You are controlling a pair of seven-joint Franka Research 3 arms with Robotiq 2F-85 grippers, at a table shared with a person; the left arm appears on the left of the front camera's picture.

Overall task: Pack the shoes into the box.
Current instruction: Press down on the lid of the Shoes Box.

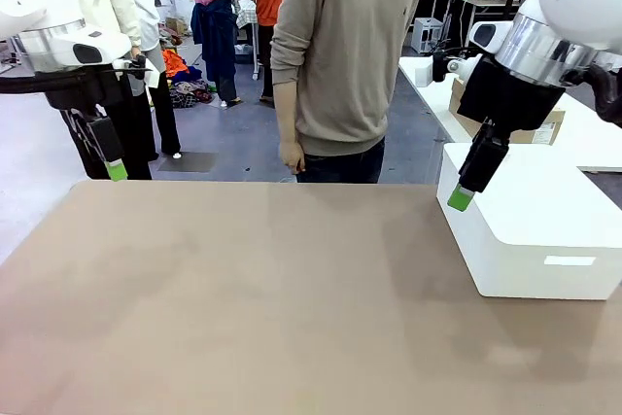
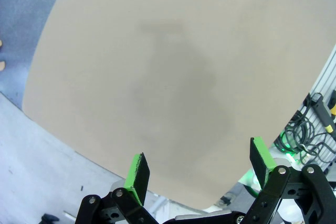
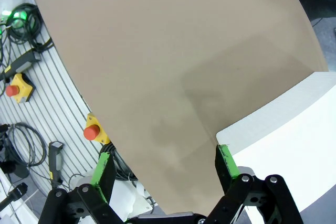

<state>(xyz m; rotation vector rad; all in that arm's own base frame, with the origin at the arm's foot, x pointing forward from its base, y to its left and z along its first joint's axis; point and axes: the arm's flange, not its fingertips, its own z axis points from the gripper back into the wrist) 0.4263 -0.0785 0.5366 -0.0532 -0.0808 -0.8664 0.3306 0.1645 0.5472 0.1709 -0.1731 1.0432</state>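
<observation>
The black shoes and the tan shoebox are out of view. My left gripper hangs above the table's left end, toward the near left corner; in the left wrist view the left gripper is open with only bare tabletop between its green pads. My right gripper hovers at the near left corner of the large white box; in the right wrist view the right gripper is open and holds nothing, with the white box under its right finger.
The brown table is bare apart from the white rounded-corner box at its right. A person in a beige sweater stands at the far edge, one hand hanging down. A brown carton sits on a farther table behind my right arm.
</observation>
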